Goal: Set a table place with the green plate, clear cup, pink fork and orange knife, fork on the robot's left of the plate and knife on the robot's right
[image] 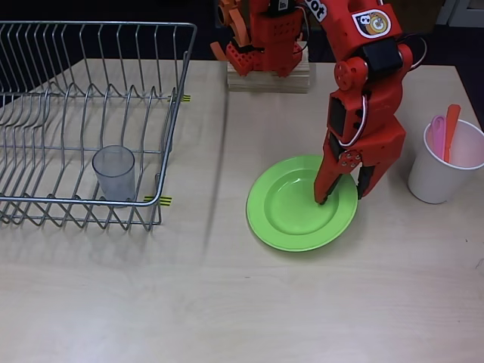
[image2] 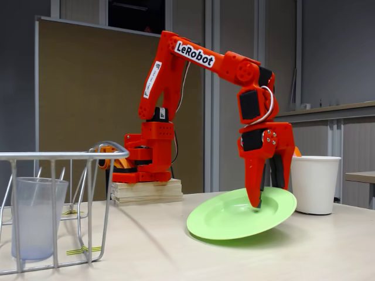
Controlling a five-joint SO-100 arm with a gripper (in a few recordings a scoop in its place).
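The green plate (image: pixel 291 208) (image2: pixel 231 216) lies right of centre on the table, tilted, with its right edge lifted off the surface. My gripper (image: pixel 342 197) (image2: pixel 265 198) is opening around that right rim, one finger inside the well and the other outside. The clear cup (image: pixel 113 172) (image2: pixel 36 216) stands upright in the front of a wire dish rack (image: pixel 98 23) (image2: pixel 58 156) at the left. The pink fork (image: pixel 437 136) and the orange knife (image: pixel 451 128) stand handle-up in a white cup (image: pixel 435 178) (image2: pixel 315 184) at the right.
The rack takes up the table's back left. My arm's base sits on a wooden block (image: pixel 268 79) (image2: pixel 146 192) at the back centre. Bare tabletop (image: pixel 227 302) stretches along the front and between rack and plate.
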